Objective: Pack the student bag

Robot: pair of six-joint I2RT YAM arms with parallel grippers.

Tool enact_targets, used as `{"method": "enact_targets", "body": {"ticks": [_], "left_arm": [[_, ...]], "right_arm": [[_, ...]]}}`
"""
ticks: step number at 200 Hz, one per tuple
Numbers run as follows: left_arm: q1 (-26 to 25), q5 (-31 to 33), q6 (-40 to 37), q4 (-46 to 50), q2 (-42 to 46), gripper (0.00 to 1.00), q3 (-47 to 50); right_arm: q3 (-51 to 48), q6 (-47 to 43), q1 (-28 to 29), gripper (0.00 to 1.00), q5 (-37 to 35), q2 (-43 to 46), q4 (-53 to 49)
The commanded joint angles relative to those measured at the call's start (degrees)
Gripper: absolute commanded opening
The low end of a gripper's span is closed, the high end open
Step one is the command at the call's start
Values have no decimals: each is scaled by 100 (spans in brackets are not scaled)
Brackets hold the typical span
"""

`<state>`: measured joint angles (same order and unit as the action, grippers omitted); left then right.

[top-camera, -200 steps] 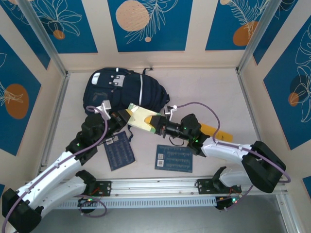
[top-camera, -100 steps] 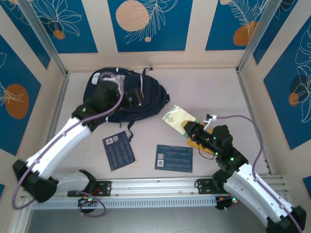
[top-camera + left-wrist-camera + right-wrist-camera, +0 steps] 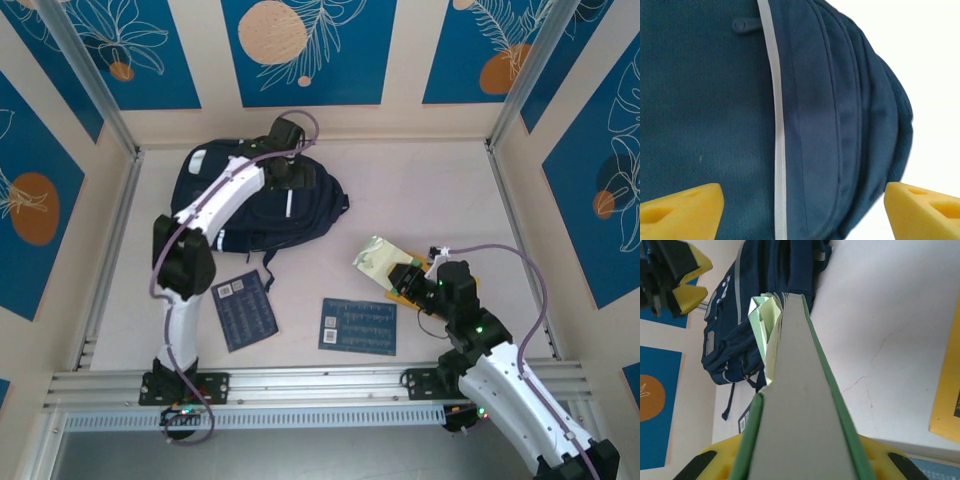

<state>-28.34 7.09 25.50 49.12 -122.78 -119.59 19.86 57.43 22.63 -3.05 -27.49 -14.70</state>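
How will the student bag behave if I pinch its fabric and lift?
The student bag looks soft and slumped flat, so it will likely sag and fold, not lift stiffly. Its woven cloth seems grippy, not slippery. Lying broad and flat, it should not tip or roll.

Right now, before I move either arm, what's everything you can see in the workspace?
student bag: one, dark navy with white stripes, far left of the table
left booklet: one, dark blue, near edge
centre booklet: one, dark blue, near edge
green book: one, green cover, pale pages, held on the right
yellow flat item: one, yellow, on the table by the right gripper
table: one, pale
left gripper: one, yellow fingers, open above the bag
right gripper: one, shut on the green book
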Motion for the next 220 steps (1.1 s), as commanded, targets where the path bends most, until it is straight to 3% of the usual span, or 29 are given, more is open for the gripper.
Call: {"method": "enact_targets", "body": {"ticks": [1, 12, 34, 58, 86, 122, 220], "left_arm": [[190, -261, -214, 476, -497, 76, -867], [255, -326, -125, 567, -807, 69, -1192], [351, -590, -7, 709, -1272, 66, -1617], [364, -826, 168, 651, -1523, 62, -1638], [362, -1316, 406, 555, -1819, 50, -1619], [355, -1680, 435, 500, -1793, 0, -1539], [149, -2271, -731, 1108, 161, 0, -1103]], "right_arm": [[81, -367, -147, 3, 208, -2, 176], [57, -384, -233, 3, 304, -4, 233], [-21, -385, -423, 3, 526, -35, 351], [-119, -371, -653, 5, 837, -117, 625], [-262, -161, -987, 6, 1259, -270, 1078], [-229, -112, -1216, 2, 1564, -357, 1166], [573, -542, -1315, 0, 1237, -688, 618]]}}
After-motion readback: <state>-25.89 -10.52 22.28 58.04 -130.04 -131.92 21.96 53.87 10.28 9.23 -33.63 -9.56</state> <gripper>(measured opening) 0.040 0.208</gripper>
